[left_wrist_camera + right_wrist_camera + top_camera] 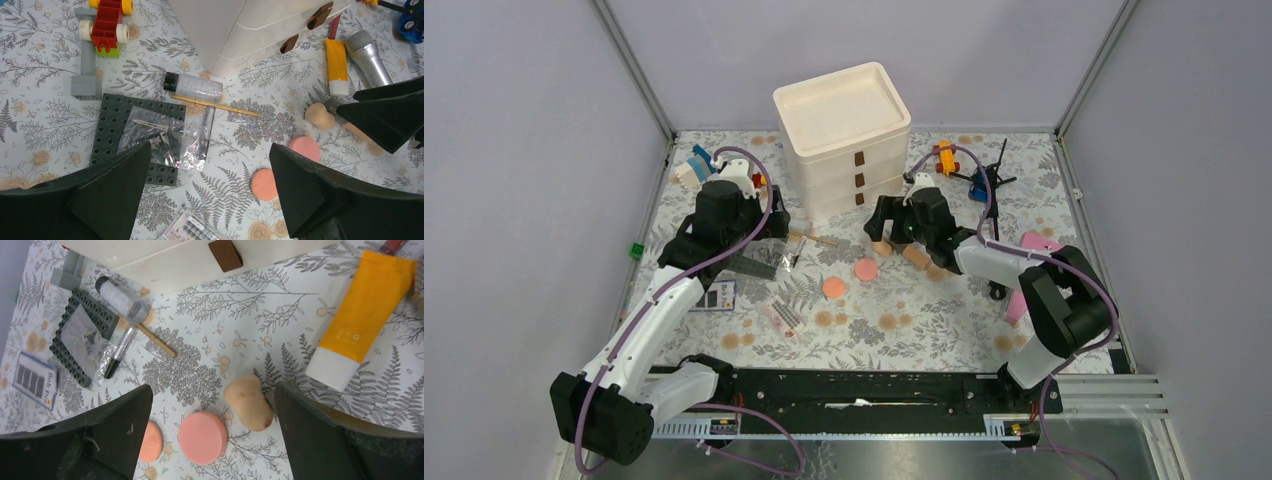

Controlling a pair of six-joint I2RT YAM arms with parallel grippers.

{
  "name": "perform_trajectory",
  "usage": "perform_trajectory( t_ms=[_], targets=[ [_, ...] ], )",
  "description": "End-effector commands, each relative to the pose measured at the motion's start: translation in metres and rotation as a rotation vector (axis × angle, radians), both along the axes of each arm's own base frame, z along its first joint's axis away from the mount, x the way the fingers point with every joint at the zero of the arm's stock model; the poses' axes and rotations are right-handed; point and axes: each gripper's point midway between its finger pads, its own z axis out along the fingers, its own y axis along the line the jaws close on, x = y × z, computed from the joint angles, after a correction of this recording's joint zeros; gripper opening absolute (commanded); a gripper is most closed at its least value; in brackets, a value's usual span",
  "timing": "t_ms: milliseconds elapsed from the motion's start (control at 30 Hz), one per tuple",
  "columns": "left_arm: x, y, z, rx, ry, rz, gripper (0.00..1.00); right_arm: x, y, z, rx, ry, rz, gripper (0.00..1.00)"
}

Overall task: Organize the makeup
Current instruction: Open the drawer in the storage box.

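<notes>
Both tools are spread wide and hold nothing. In the left wrist view the left tool [209, 150] hangs over a dark grey brick baseplate [112, 127] with a crinkled clear bag [160, 140] lying on it. At 12 o'clock from the bag, the black-capped clear bottle [195, 86] lies on its side, just beside a corner of the white drawer unit [240, 30]. A thin brush [215, 105] lies close against the bottle, its handle running toward 4 o'clock.

In the right wrist view the right tool [212, 390] hangs above the floral worktop [280, 340]. A salmon-pink disc [202, 436] lies flat at 6 o'clock from the gap between the fingers. A second disc [150, 440] lies at 9 o'clock from the first, partly hidden by a finger. A beige egg-shaped sponge [248, 402] lies just beside the first disc, at 2 o'clock from it. The orange tube [362, 315] lies flat at 2 o'clock from the sponge and apart from it, white cap pointing to 7 o'clock.

In the left wrist view a silver-grey microphone [370, 57] lies just beside the orange tube, at 3 o'clock. All the makeup lies on the worktop, at 6 o'clock from the drawer unit in the top view.
</notes>
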Motion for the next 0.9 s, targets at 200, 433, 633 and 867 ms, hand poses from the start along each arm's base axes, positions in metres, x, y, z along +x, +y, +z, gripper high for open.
perform_trajectory(
  t_ms=[200, 433, 633, 867],
  targets=[
    [0.002, -0.003, 0.011, -0.015, -0.046, -0.013, 0.99, 0.032, -0.005, 0.023, -0.095, -0.109, -0.009, 0.99],
    [0.002, -0.003, 0.011, -0.015, -0.046, -0.012, 0.99, 0.048, -0.009, 0.022, -0.034, -0.070, -0.028, 0.99],
    [0.002, -0.003, 0.010, -0.015, -0.045, -0.013, 0.99, 0.054, -0.011, 0.027, -0.041, -0.097, -0.037, 0.99],
    [0.004, -0.001, 0.010, -0.004, -0.045, -0.003, 0.99, 0.059, -0.006, 0.031, -0.011, -0.120, -0.036, 0.99]
  ],
)
